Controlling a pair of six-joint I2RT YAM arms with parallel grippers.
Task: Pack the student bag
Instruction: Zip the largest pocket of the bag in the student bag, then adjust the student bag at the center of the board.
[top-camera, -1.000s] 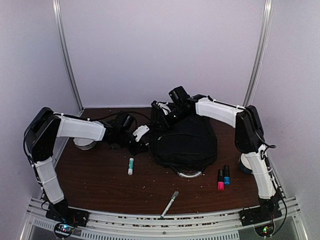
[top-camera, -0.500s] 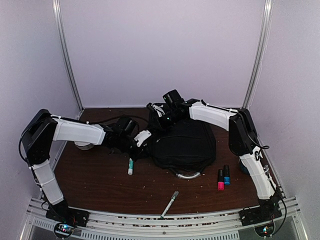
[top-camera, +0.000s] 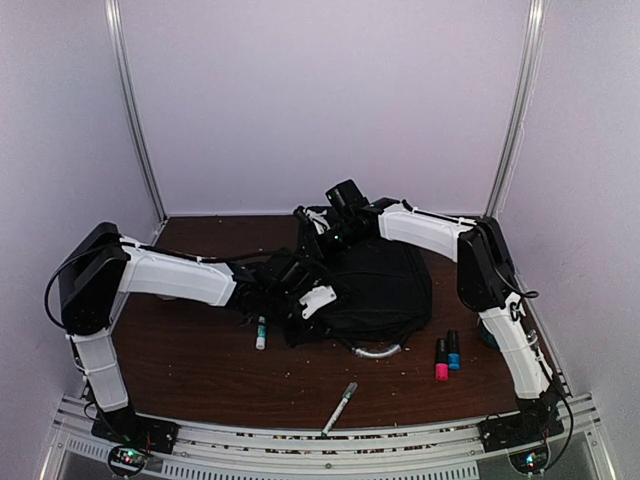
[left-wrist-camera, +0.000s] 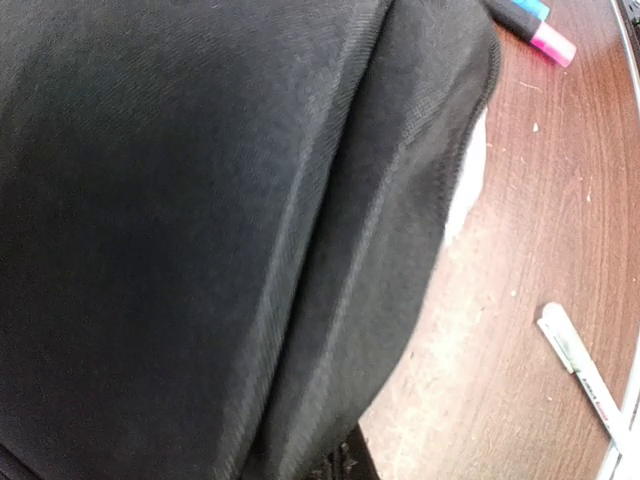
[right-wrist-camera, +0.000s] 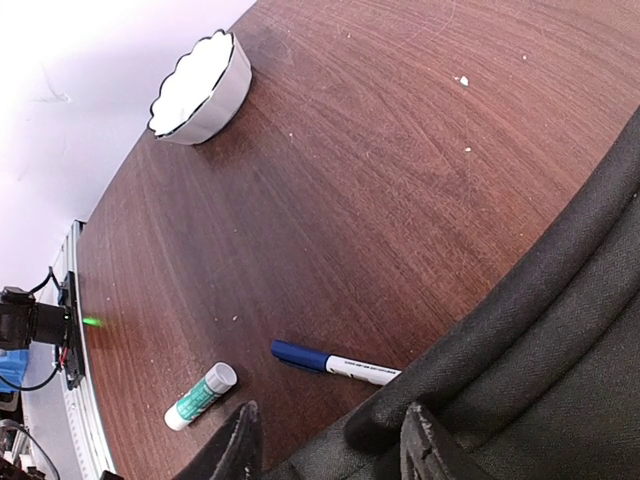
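Note:
The student bag (top-camera: 375, 285) is a large black fabric backpack lying flat at mid table, its grey loop handle (top-camera: 378, 350) toward the front. My right gripper (top-camera: 312, 222) is at the bag's back left corner. In the right wrist view its jaws (right-wrist-camera: 332, 415) stand half apart, and a thick fold of the bag (right-wrist-camera: 560, 330) fills the gap. My left gripper (top-camera: 312, 300) is shut and pressed against the bag's front left edge. In the left wrist view black fabric (left-wrist-camera: 200, 200) fills most of the picture and only the fingertips (left-wrist-camera: 345, 465) show.
A green-and-white glue stick (top-camera: 262, 332) lies left of the bag. A blue-capped pen (right-wrist-camera: 335, 365) is partly under the bag's edge. A silver marker (top-camera: 340, 407) lies near the front edge. Pink (top-camera: 441, 360) and blue (top-camera: 453, 352) markers stand right of the bag. A white bowl (right-wrist-camera: 200, 90) sits far left.
My left arm has swung right, from beside the glue stick to the bag's front left edge. The right gripper has shifted a little left with the bag's corner.

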